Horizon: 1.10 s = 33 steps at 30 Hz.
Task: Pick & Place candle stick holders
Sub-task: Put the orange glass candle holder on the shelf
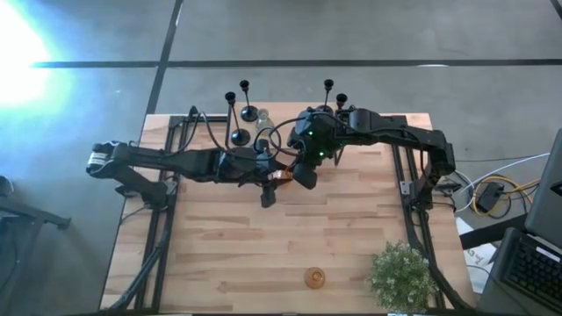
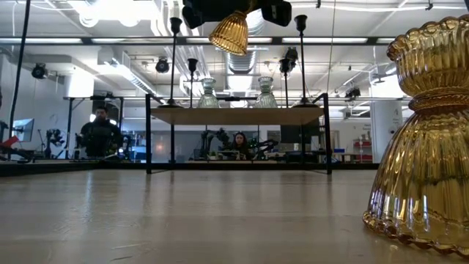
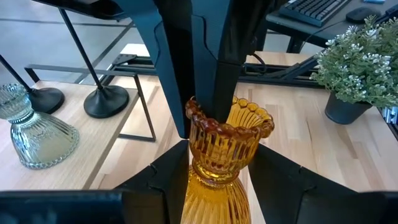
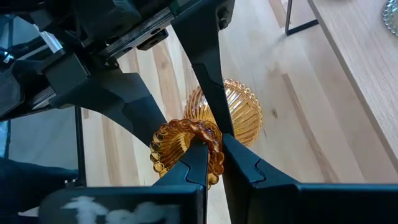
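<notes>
**Amber holder held by one gripper in the air: a drop is the danger**

The table (image 1: 219, 254) is mostly bare wood. The shelf (image 2: 238, 115) at its far edge is used here as the landmark. On the shelf, black and pale-green holders are already stood.

In front of the shelf and above its height, an amber holder (image 2: 233, 33) is held up in the air. Its lower body is between the part-open fingers of the left gripper (image 3: 217, 183). Its wavy rim is pinched by the right gripper (image 4: 214, 155), with one finger inside the cup.

The holder's long line is kept nearly upright, tipped a little. The wide foot is pointed down at the table and the cup mouth up.

If both grippers are pulled apart while closed, the glass could be cracked or twisted loose. If the right one is opened before the left one is closed, it would be dropped and could be broken.

A second amber holder (image 1: 314, 277) is stood far from the shelf, near the front edge.
</notes>
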### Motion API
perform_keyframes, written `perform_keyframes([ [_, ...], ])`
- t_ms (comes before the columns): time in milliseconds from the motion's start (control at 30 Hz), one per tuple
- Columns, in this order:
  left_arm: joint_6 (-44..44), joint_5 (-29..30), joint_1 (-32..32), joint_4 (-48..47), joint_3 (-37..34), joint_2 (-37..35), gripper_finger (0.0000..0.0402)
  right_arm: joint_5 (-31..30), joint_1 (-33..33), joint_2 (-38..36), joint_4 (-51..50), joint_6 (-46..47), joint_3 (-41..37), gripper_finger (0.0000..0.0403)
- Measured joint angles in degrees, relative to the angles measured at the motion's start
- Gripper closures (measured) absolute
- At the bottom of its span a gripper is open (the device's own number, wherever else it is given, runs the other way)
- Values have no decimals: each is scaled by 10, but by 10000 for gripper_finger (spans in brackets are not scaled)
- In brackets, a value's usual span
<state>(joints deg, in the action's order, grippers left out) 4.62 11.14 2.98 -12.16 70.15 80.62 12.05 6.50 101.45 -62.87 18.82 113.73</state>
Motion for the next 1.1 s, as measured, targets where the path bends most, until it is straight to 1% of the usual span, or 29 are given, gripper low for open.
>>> perform_keyframes([
  [400,-11,-1,-1,15,-1,1,240,2,0,0,8,-2,0,388],
  [633,-25,2,-3,15,-2,2,269,3,-2,0,7,-2,0,388],
  [800,-25,3,-4,16,-2,2,269,5,-2,0,7,2,0,386],
  [900,-24,4,-5,16,-2,2,273,0,-2,0,8,6,0,366],
  [967,-19,6,-6,17,-2,2,281,-2,-2,-1,10,19,0,344],
  [1100,-19,21,-6,13,-3,2,281,-4,1,-2,8,25,0,296],
])
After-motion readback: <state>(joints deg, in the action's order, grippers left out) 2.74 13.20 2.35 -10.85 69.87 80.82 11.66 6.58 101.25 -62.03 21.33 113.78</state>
